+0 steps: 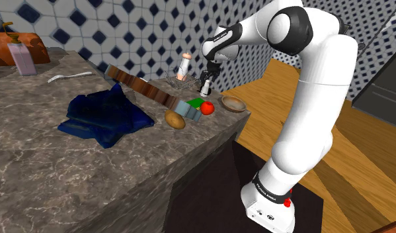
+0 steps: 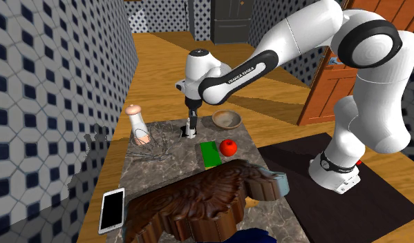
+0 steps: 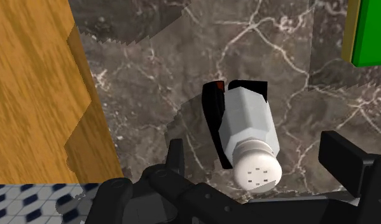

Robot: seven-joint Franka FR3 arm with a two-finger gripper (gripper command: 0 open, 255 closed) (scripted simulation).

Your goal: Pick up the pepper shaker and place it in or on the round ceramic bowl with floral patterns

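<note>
Closest: end effector (image 3: 257,149), spread wide, holding nothing, touching nothing. Right in the gap, shaker (image 3: 246,127), standing up on the counter (image 3: 246,44), not grabbed yet. Probably lined up this way for a squeeze on both sides. Farther off, by the counter's edge, bowl (image 2: 227,119), empty, ready for the shaker.

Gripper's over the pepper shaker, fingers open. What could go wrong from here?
1. The gripper straddles the pepper shaker without touching it. Its fingers look about level with the rounded white cap, so closing this high might slip off or tip the shaker.
2. The bowl looks shallow and sits close to the edge of the counter. A tall shaker set in it may topple and roll off onto the floor.
</note>
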